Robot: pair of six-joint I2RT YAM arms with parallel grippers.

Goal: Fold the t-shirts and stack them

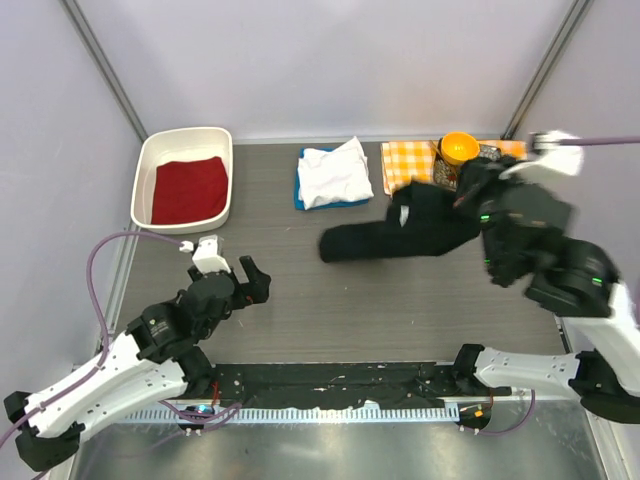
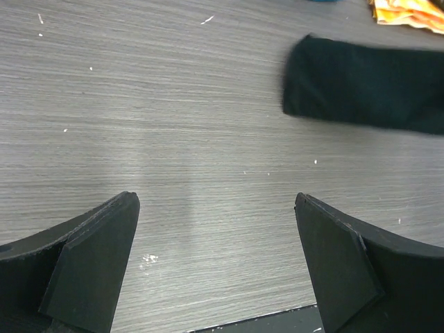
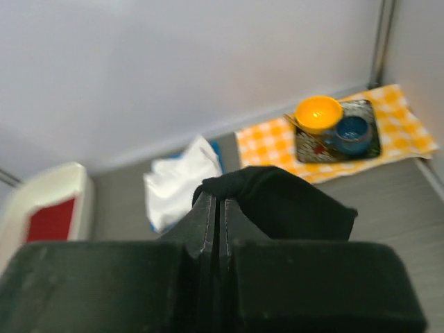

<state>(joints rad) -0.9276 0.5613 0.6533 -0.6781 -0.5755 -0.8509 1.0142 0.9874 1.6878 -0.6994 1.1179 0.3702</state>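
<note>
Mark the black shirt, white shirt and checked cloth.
black shirt (image 1: 390, 240), top view, middle of the trailing cloth.
white shirt (image 1: 333, 172), top view, centre of the pile.
checked cloth (image 1: 403, 160), top view, bare left part.

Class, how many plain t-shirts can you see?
3: black cloth t-shirt mid-table, pinched by the right gripper; white cloth t-shirt at the far edge, atop a blue cloth t-shirt, mostly hidden.
</note>
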